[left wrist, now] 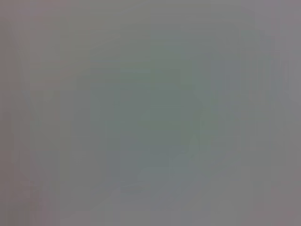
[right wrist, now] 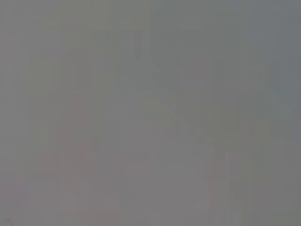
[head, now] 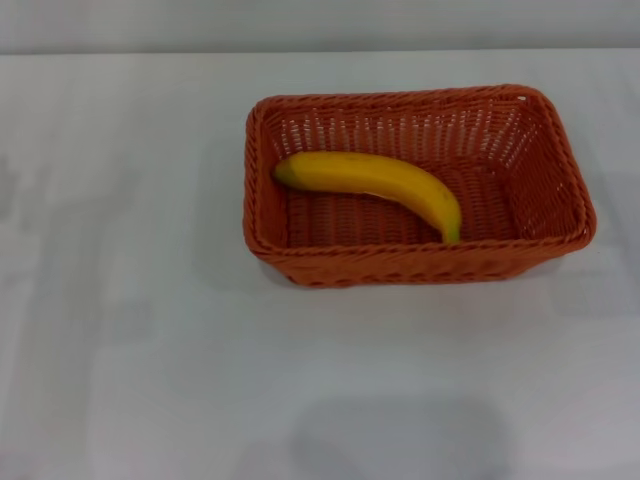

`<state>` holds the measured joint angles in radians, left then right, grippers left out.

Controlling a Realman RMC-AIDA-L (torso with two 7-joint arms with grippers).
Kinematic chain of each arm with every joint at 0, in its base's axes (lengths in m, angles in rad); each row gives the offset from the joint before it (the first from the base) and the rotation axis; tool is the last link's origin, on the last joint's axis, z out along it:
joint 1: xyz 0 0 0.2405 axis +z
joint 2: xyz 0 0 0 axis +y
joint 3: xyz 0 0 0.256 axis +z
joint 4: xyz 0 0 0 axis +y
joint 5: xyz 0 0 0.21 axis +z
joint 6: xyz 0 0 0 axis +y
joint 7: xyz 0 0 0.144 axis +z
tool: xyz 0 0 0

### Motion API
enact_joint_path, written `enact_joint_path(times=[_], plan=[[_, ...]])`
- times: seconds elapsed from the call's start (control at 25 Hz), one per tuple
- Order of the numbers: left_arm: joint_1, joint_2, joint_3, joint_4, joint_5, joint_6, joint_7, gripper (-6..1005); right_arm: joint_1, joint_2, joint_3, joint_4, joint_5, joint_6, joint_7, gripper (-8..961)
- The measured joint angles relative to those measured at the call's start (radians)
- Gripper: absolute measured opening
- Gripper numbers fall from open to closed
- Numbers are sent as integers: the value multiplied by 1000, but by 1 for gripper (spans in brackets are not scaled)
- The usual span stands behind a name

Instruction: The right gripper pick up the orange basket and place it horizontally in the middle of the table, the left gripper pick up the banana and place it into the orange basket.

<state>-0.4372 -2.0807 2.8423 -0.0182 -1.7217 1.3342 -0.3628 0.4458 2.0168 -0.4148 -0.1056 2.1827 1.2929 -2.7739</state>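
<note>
In the head view the orange basket (head: 560, 190) stands lengthwise across the white table (head: 150, 330), a little right of the middle. The yellow banana (head: 375, 182) lies inside it, its curve running from the basket's left end toward the front wall. Neither the left gripper nor the right gripper shows in any view. Both wrist views hold only a plain grey surface.
The table's far edge meets a pale wall at the top of the head view. A faint shadow lies on the tabletop near the front, below the basket.
</note>
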Motion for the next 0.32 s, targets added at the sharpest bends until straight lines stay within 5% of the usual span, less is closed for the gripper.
enact_joint_path(times=[0.32], plan=[[31,-4,0,48,-1,-41,-29,875,17,0,54,66,26,4,55,870]])
